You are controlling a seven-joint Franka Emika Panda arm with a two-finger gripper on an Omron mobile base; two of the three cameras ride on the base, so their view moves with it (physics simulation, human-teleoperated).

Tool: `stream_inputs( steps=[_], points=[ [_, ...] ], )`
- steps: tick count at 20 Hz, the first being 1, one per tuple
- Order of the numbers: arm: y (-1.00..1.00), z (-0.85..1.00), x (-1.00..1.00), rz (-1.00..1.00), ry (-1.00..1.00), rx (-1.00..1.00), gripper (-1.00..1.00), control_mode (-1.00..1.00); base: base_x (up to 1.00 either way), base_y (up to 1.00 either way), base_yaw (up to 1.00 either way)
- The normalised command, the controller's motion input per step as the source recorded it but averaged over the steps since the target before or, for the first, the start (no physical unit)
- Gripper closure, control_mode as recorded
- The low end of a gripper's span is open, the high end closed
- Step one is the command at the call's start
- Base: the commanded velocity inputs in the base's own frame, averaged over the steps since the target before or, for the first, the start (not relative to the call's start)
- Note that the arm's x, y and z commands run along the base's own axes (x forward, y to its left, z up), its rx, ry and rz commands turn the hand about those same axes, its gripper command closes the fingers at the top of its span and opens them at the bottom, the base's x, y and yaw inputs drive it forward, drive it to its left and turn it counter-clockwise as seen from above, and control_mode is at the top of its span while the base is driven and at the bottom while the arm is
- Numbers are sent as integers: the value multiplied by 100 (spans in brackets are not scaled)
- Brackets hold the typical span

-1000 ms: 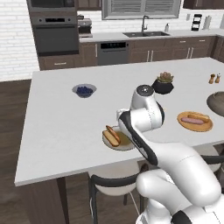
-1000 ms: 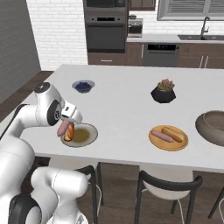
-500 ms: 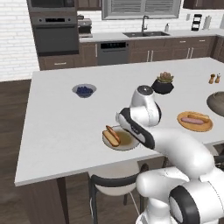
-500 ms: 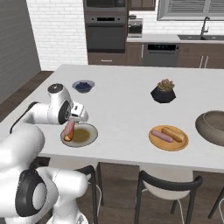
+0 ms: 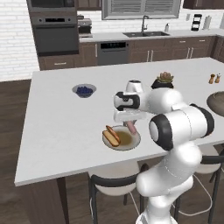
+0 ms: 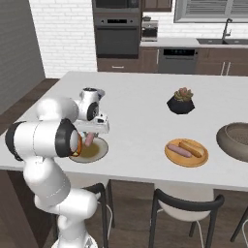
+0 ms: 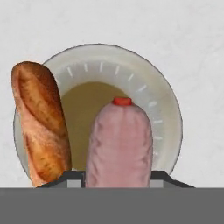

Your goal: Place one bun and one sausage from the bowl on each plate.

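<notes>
Our two-finger gripper (image 7: 118, 177) is clamped on a slim pinkish-red sausage (image 7: 119, 144), fingertips mostly cut off. Just below sits the grey-rimmed, olive-centred plate (image 7: 164, 109), with a golden-tan bun (image 7: 39, 120) beside the sausage. Farther right: orange-tan plate (image 6: 186, 154), grey-brown stone bowl (image 6: 236, 141) partly cropped.

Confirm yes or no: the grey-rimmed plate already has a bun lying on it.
Yes. In the hand view a bun lies along one side of the grey-rimmed plate, beside the sausage held over the plate.
</notes>
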Motion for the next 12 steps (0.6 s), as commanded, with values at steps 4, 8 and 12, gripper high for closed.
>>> stream_inputs(
  steps=[4,8,12],
  points=[
    [-3,-67,76,11,32,1,100,-100,0,0,0],
    [1,-41,45,10,0,0,100,-100,0,0,0],
    [21,-52,-1,4,-11,0,100,-100,0,0,0]
  ],
)
